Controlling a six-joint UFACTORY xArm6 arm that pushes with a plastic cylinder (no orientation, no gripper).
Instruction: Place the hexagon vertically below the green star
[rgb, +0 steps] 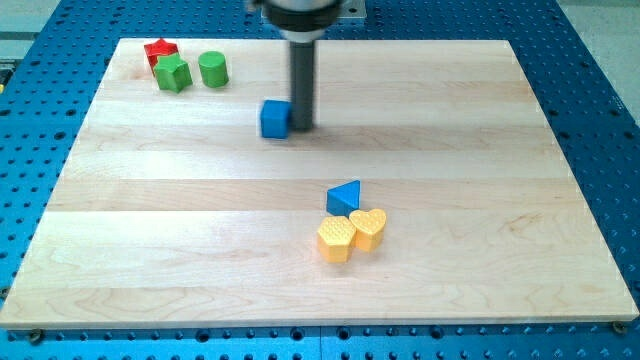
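Observation:
A yellow hexagon (335, 240) lies below the board's middle, touching a yellow heart (368, 228) on its right. A green star (173, 73) sits at the top left, with a red star (159, 51) touching it from above and a green cylinder (212, 69) just to its right. My tip (302, 125) is the dark rod's lower end at the top centre, against the right side of a blue cube (275, 118). It is far from the hexagon and the green star.
A blue triangle (345, 197) lies just above the yellow hexagon and heart. The wooden board (130, 220) rests on a blue perforated table (600, 120).

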